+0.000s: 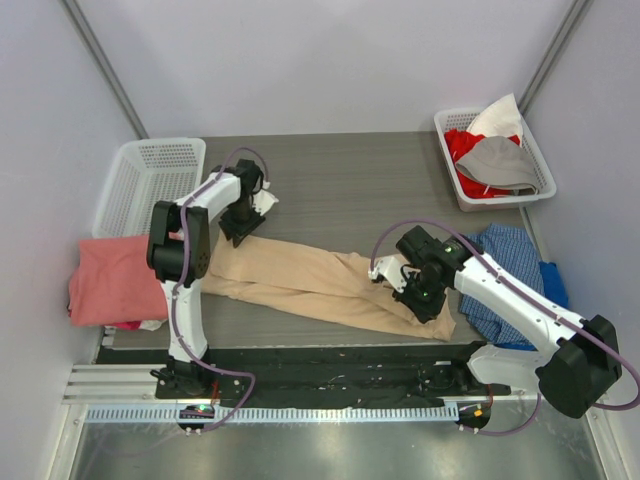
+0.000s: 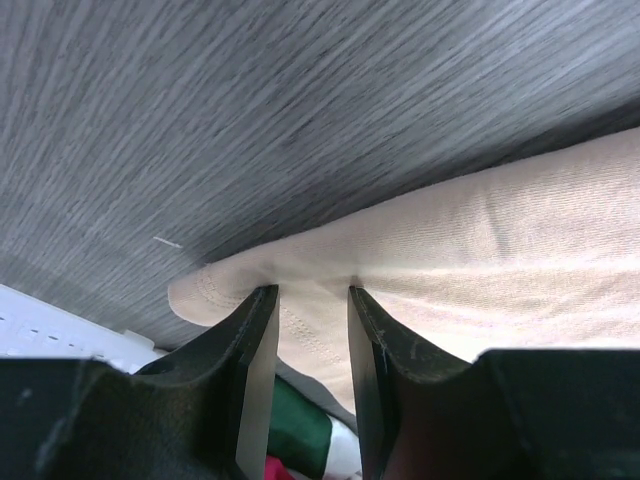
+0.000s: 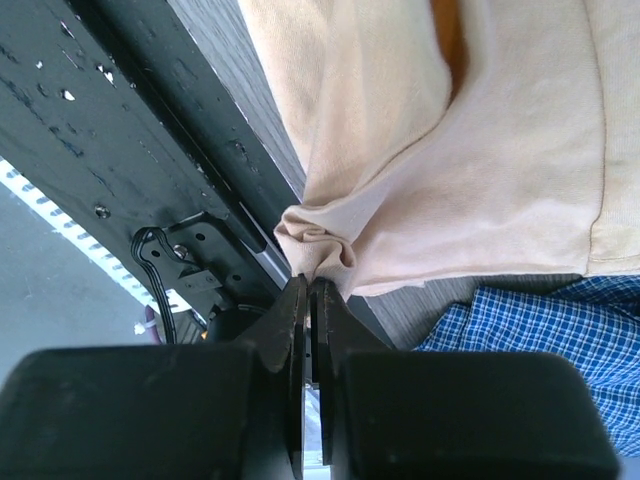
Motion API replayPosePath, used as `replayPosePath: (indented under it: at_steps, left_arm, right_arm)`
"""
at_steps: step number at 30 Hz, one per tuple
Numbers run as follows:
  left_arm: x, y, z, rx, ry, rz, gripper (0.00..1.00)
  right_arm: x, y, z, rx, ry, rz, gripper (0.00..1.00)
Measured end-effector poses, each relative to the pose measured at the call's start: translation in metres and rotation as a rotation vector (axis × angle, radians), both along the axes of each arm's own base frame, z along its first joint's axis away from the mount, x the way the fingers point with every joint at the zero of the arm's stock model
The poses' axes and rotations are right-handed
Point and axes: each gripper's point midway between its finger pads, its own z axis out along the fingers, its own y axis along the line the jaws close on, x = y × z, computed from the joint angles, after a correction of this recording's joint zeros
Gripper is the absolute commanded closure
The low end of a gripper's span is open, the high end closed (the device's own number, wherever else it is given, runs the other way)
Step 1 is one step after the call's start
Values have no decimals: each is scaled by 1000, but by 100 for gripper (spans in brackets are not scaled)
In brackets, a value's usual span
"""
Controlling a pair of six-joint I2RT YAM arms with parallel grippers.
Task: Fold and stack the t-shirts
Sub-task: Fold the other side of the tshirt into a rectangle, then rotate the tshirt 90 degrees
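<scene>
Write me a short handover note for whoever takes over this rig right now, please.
Left gripper: jaws partly apart astride the far-left edge of the tan t-shirt; a firm grip cannot be confirmed.
Right gripper: shut on a bunched corner of the same shirt, near the front edge of the table.
The tan shirt lies as a long strip between the arms. The pink t-shirt lies at the left table edge.
Done: a folded stack at the left, the pink t-shirt on top.
Left: finish folding the tan one, then add it to the stack.
</scene>
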Motion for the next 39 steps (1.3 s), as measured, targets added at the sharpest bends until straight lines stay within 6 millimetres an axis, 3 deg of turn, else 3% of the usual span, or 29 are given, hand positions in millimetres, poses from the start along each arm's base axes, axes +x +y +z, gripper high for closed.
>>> replayPosePath:
  at_steps: [3,4,20,26,35,39]
  left_arm:
    - [1,0,1,1,-2,0,62]
    - [1,0,1,1,-2,0,63]
    - [-8,2,4,1,-2,-1,63]
    - [-22,5,14,-5,-24,0,62]
    - [-25,-5,61,-92,-144,-3,60]
    - [-30,-14,69,-153,-157,-9,59]
  right_arm:
    - [-1,-1,-1,-4,6,-5,61]
    - [-2,-2,-2,-8,9,-7,57]
    - [0,-5,-1,-42,8,-17,54]
    - [21,-4,-9,-84,-42,-23,53]
    - [62,1,-26,-144,-147,-28,53]
    - [74,4,-30,-149,-182,-28,53]
